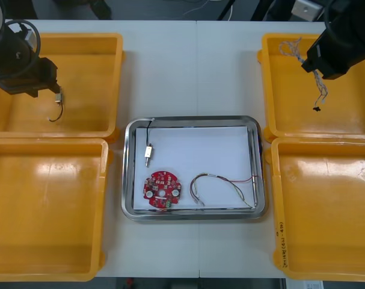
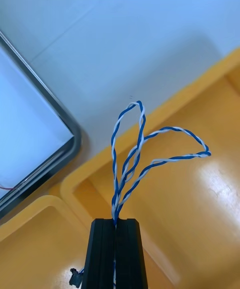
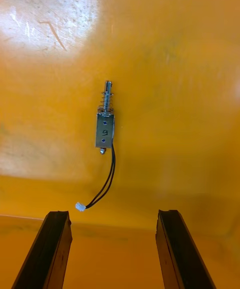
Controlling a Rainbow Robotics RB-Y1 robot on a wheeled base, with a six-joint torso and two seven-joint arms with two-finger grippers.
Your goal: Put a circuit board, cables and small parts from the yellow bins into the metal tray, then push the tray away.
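Here the light bench (image 1: 182, 66) has a seam down its middle, with dark floor beyond its far edge. The left gripper (image 3: 114, 215) hangs over the far-left yellow bin (image 1: 80, 39), fingers spread wide and holding nothing, above a small metal part (image 3: 104, 128) with black leads on the bin floor. The right gripper (image 2: 115, 221), over the far-right yellow bin (image 1: 269, 90), pinches a twisted blue and white cable (image 2: 137, 154). The metal tray (image 1: 194, 119) at the bench's centre holds a circuit board (image 1: 161, 190), a red and yellow cable (image 1: 221, 180) and a second metal part (image 1: 148, 152).
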